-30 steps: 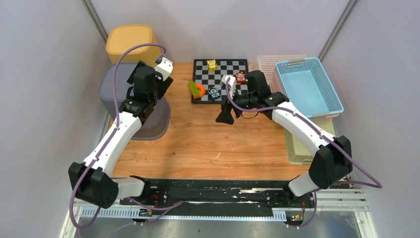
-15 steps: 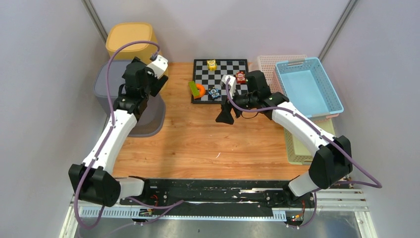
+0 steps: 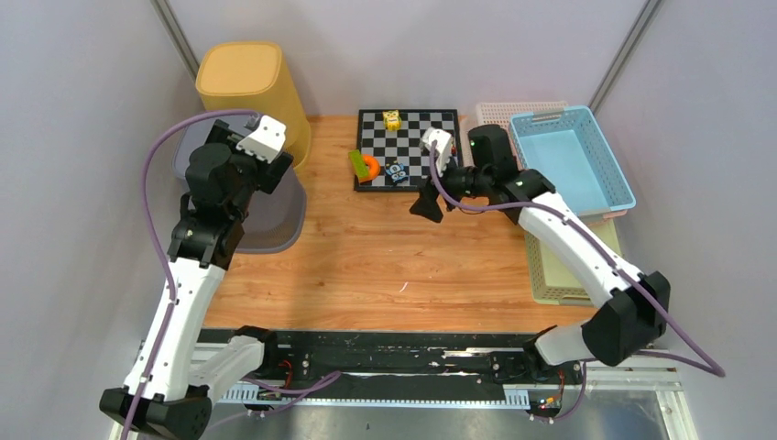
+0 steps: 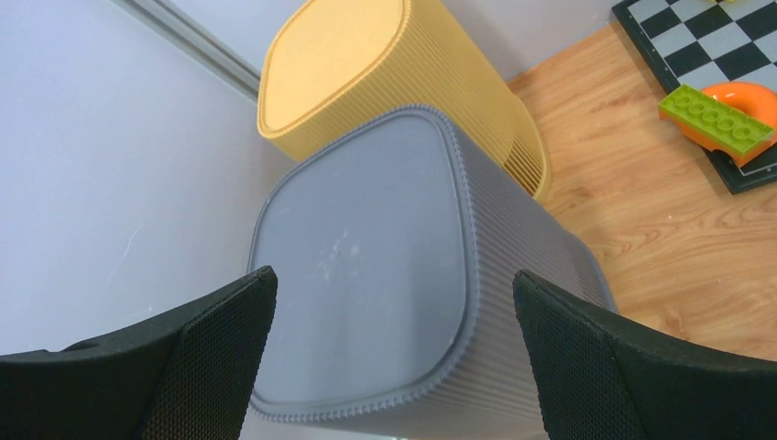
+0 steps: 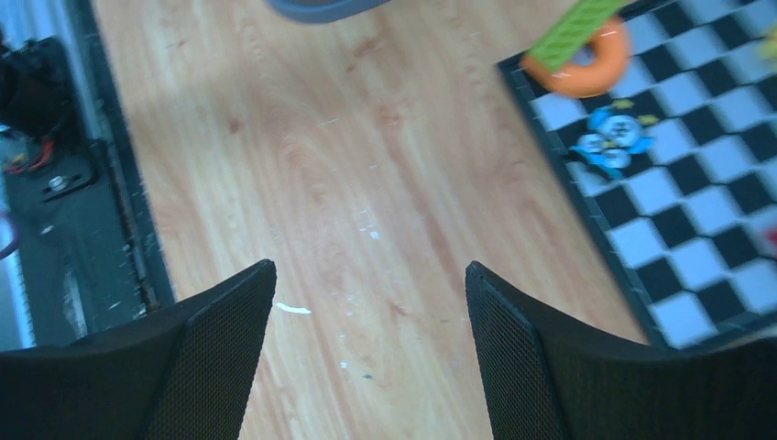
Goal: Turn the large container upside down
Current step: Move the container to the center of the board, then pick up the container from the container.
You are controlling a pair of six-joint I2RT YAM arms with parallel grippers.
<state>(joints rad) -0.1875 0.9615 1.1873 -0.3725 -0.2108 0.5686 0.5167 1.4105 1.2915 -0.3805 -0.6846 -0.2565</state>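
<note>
Near edge: black rail with both arm bases on it, then bare wooden table.

R gripper hangs above the wood just before the near edge of the chessboard. Its fingers are spread apart, nothing btw them, only table below. In the top view it points mostly left, at approx. mid table.

L gripper is at the far-left part of the table, over the grey large container. Fingers spread very wide, one on each side in the wrist view, and they hold nothing. I cannot tell if they touch the container; it looks like they are above it.

The grey large container stands at the left edge of the table w/ its flat closed base facing up and its wider rim down on the wood, i.e. upside down. Ribbed walls, some pale scuffs on the base.

On the chessboard: green brick lying across an orange ring, a blue toy figure just beside, a yellow toy at the far edge. Any print on the toys is too small to read.

Right side: pale green basket, blue basket stacked above, white basket behind.

Farthest left: yellow container, also base up, touching or just behind the grey one.
</note>
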